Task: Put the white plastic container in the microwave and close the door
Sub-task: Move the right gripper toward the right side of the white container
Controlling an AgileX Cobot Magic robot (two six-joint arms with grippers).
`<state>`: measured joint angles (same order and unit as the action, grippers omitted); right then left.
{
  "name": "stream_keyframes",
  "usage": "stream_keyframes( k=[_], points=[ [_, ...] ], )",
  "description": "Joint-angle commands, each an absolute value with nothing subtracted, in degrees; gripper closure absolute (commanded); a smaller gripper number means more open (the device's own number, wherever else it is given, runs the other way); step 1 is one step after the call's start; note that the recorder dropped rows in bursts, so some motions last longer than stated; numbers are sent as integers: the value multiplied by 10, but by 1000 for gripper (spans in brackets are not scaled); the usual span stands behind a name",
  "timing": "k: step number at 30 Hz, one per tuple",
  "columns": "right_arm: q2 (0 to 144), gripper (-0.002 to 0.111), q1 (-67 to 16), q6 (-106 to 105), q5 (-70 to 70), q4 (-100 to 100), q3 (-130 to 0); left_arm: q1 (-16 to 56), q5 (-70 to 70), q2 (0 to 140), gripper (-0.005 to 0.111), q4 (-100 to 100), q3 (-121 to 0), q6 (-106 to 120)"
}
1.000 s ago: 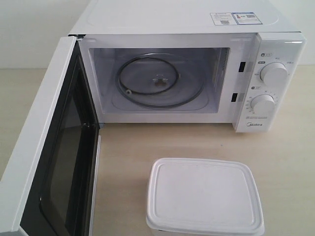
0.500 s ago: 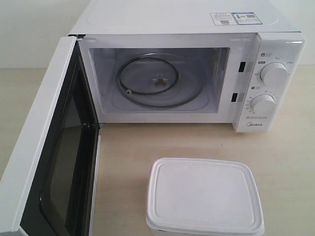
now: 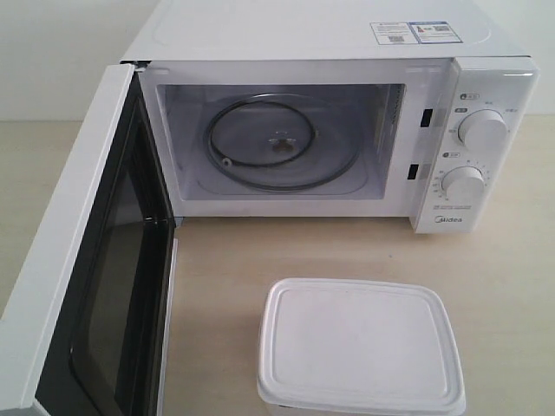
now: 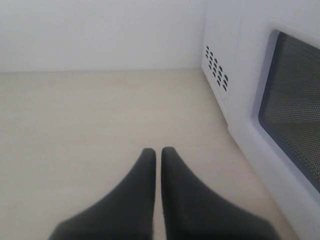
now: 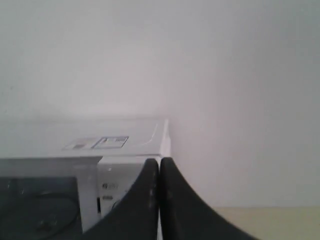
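The white plastic container point(image 3: 359, 348), lid on, sits on the table at the front, right of centre. Behind it stands the white microwave point(image 3: 338, 39) with its cavity exposed and the glass turntable point(image 3: 280, 144) bare. Its door point(image 3: 61, 286) is swung wide out toward the front left, dark window facing inward. Neither gripper appears in the exterior view. My left gripper point(image 4: 158, 150) is shut with nothing in it, low over the table beside the door's outer face point(image 4: 295, 107). My right gripper point(image 5: 159, 160) is shut and empty, held high, facing the microwave's point(image 5: 120, 142) top right corner.
The light wooden table point(image 3: 347, 251) runs between the microwave front and the container. A white wall point(image 5: 200, 60) rises behind the microwave. Two round dials point(image 3: 482, 130) sit on the control panel at the right.
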<state>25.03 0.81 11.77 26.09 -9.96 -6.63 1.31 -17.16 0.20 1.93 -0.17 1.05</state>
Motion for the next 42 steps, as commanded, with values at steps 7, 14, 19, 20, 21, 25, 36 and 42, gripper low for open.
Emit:
stream_keyframes(
  k=[7, 14, 19, 20, 21, 25, 36, 42],
  points=[
    [473, 108, 11, 195, 427, -380, -70, 11, -172, 0, 102, 19, 0, 10],
    [613, 108, 11, 173, 453, -408, -70, 11, -172, 0, 102, 19, 0, 10],
    [694, 108, 11, 146, 513, -475, -70, 11, -172, 0, 102, 19, 0, 10],
    [705, 108, 11, 140, 522, -480, -70, 11, -172, 0, 102, 19, 0, 10],
    [718, 108, 11, 128, 530, -486, -70, 11, -172, 0, 102, 19, 0, 10],
    [759, 108, 11, 115, 563, -534, -70, 11, -172, 0, 102, 19, 0, 10],
    [831, 108, 11, 119, 614, -672, -70, 11, -172, 0, 102, 19, 0, 10],
    [869, 108, 11, 132, 621, -733, -70, 11, -172, 0, 102, 19, 0, 10]
  ],
)
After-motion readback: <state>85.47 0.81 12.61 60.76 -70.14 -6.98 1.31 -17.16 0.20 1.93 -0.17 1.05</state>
